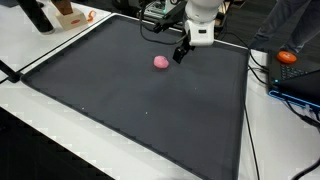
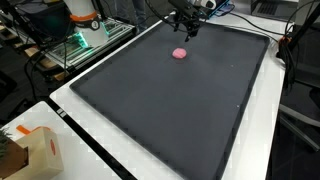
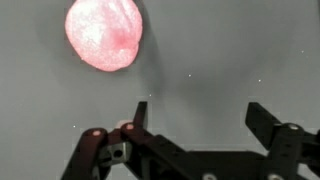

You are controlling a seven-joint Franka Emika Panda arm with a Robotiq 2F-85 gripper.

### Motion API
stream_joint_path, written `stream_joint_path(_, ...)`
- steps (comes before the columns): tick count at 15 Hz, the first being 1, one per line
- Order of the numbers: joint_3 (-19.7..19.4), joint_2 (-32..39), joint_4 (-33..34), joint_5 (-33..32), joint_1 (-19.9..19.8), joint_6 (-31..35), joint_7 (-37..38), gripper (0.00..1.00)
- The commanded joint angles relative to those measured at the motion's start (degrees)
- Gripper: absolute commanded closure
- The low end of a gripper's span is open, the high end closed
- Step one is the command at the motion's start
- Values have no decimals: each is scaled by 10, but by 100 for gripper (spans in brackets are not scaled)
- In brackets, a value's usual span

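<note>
Workbench setting: white table (image 1: 50, 105) carrying a large dark grey rectangular mat (image 1: 130, 105), with cluttered lab benches beyond its edges.

Item 1, pincer: black 2-finger Robotiq gripper (image 1: 181, 52) on a white arm, poised above the far part of the mat in both exterior views. State: jaws spread to their full width, both black fingers (image 3: 141, 108) clear of everything, nothing between them but bare mat, nothing held or touched. In the wrist view the gripper (image 3: 198, 110) comes in from the bottom edge.

Item 2, nearest thing: small pink rounded lump of soft, glittery material (image 3: 104, 35), lying on the mat. Position: near the gripper but apart from it, ahead of the fingertips and off to the side of 1 finger, outside the gap. In an exterior view the lump (image 2: 180, 53) sits just below the gripper (image 2: 187, 28) in the picture.

Item 3, surroundings: orange rounded object (image 1: 288, 57) off the mat's edge; tan cardboard box (image 2: 35, 150) at a table corner
</note>
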Motion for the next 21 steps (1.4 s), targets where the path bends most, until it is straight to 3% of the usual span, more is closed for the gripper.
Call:
stream_joint_path(1,-8,5,20,-38,16,-51,14,0)
stream_joint_path(6,-12,23,51,-80,35,-73,61,0)
stream_joint_path(11,-25,58,89,-119,54,-87,153,0)
stream_joint_path(16,-37,99,148,-103,52,-123,219,0)
stream_joint_path(21,-55,128,198,-57,28,-117,275,0)
